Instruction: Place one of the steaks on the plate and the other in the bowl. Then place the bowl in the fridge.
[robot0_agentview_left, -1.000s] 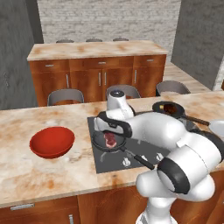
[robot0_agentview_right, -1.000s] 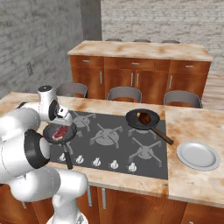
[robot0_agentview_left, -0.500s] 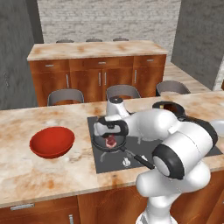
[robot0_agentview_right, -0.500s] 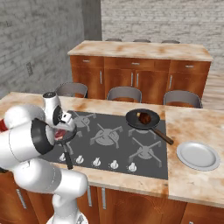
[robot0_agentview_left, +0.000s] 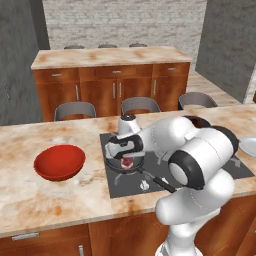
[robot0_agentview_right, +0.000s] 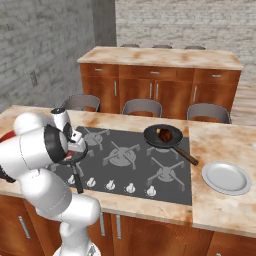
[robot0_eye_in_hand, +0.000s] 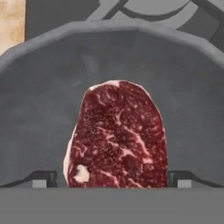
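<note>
The gripper (robot0_eye_in_hand: 112, 179) hangs low over the near pan (robot0_eye_in_hand: 52, 96) on the stove's left side, jaws spread wide. One steak (robot0_eye_in_hand: 117, 135) lies flat on the pan floor, centred between the two fingertips (robot0_eye_in_hand: 41, 178), which stand on either side of it; whether they touch the pan floor is hard to tell. The second steak (robot0_agentview_right: 165, 133) sits in the far pan (robot0_agentview_right: 162, 137). The red bowl (robot0_agentview_left: 59, 162) rests on the tabletop (robot0_agentview_left: 55, 200) left of the stove, and the plate (robot0_agentview_right: 226, 178) lies to its right.
</note>
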